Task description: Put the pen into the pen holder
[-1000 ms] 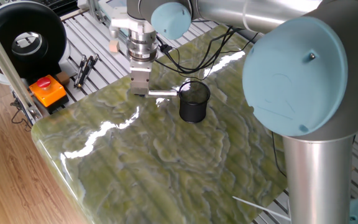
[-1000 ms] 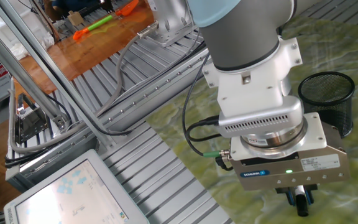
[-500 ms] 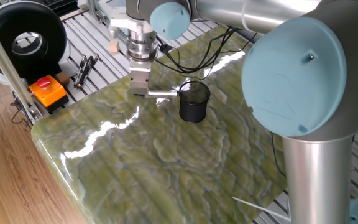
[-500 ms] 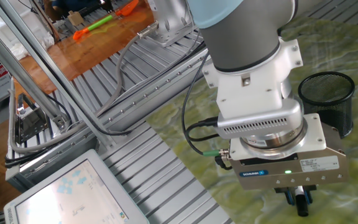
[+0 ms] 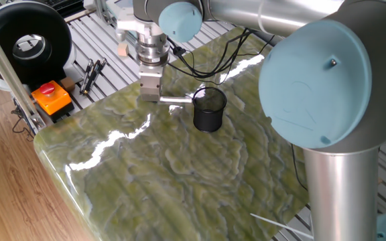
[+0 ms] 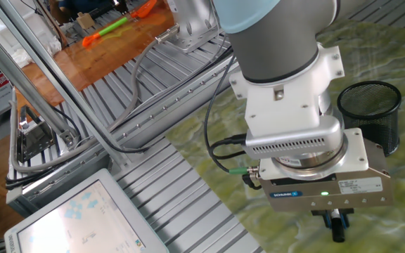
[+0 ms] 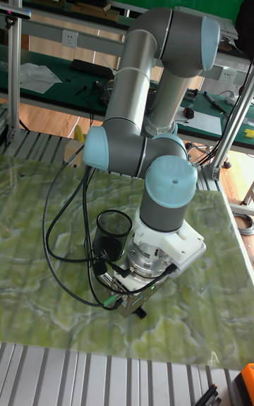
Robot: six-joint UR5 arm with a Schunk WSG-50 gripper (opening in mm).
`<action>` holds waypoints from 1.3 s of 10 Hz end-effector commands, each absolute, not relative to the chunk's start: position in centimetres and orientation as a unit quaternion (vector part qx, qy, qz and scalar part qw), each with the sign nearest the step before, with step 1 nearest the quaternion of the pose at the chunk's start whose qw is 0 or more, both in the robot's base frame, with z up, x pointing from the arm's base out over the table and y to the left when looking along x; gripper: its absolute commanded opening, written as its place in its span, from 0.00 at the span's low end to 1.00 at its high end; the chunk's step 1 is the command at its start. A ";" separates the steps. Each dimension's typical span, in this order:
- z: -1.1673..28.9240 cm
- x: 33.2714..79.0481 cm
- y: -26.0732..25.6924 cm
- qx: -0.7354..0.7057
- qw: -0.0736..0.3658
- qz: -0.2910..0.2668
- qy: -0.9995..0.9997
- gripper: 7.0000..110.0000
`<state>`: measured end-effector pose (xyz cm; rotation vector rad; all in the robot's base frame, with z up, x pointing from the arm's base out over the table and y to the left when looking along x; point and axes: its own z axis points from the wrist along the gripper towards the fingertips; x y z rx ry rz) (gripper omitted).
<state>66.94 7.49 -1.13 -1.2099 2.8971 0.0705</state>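
The pen (image 5: 177, 100) has a silver barrel and lies level just over the green marble table (image 5: 179, 174). Its dark tip reaches the rim of the pen holder (image 5: 209, 110), a black mesh cup standing upright. My gripper (image 5: 151, 98) points straight down at the pen's left end and looks shut on it. In the other fixed view the gripper (image 6: 338, 223) shows a dark pen end (image 6: 339, 230) between its fingers, with the pen holder (image 6: 370, 112) behind to the right. In the tall view the gripper (image 7: 132, 309) sits low beside the cup (image 7: 114, 231).
An orange box with a red button (image 5: 51, 96) and a group of dark pens (image 5: 91, 73) lie on the slatted surface left of the table. A black reel (image 5: 27, 40) stands at far left. Cables (image 5: 210, 63) trail across the table behind the cup.
The gripper and arm have shifted very slightly to the left. The pen has shifted with them and the cup stays where it was.
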 end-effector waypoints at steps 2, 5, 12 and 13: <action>-1.0 66.6 7.0 -0.372 -0.014 0.014 0.928 0.00; -1.0 66.5 7.1 -0.372 -0.014 0.017 0.928 0.00; -0.6 65.4 8.3 -0.391 -0.031 0.049 0.919 0.15; -0.4 65.4 8.5 -0.391 -0.032 0.051 0.918 0.15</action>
